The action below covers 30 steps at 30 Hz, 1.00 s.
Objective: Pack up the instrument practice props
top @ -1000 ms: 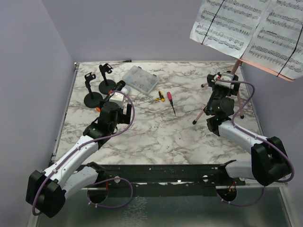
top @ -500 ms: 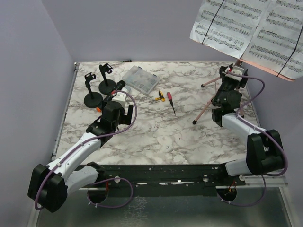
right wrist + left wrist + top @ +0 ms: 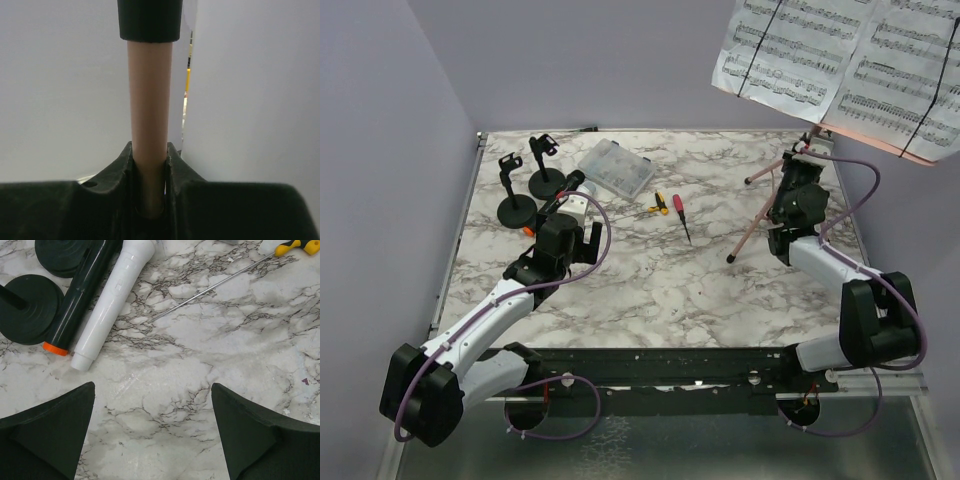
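far right, right end effector (image 3: pixel 149 162) clamps pink tripod (image 3: pixel 755 220), risen, left end effector (image 3: pixel 152 400) splayed

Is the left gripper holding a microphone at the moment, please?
No, the left gripper is open, with the white microphone and black microphone lying beyond it.

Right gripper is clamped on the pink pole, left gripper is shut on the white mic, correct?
No. The left gripper is open, the white mic lying free beyond it, per the left wrist view. The right gripper is clamped on the pink pole.
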Tool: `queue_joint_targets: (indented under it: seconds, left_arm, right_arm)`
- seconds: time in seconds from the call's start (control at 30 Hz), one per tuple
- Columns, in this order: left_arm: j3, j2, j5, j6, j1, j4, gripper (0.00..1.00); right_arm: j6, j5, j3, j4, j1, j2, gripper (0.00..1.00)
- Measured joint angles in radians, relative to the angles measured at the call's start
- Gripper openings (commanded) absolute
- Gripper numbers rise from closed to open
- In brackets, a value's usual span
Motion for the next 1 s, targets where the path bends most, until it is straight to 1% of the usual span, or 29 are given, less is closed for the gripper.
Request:
queue_joint_targets:
  seconds: [0.07, 0.1, 0.53, 1.0]
  left_arm:
    - [0.0, 0.0, 0.0, 0.001, 0.0, 0.0, 0.99]
    - [0.0, 0.001, 0.0, 0.002, 0.0, 0.0, 0.99]
    - [0.0, 0.007, 0.0, 0.003, 0.0, 0.007, 0.99]
    - [0.0, 0.005, 0.0, 0.011, 0.0, 0.009, 0.99]
  right_arm:
    - [0.03, -0.027, 0.0, -0.027, -0.002, -0.012, 0.01]
    - [0.04, -0.045, -0.001, -0.045, -0.003, -0.02, 0.0]
    - [0.179, -0.265, -0.011, -0.196, -0.009, -0.09, 0.0]
    - [0.256, -0.454, 0.031, -0.29, 0.005, -0.088, 0.0]
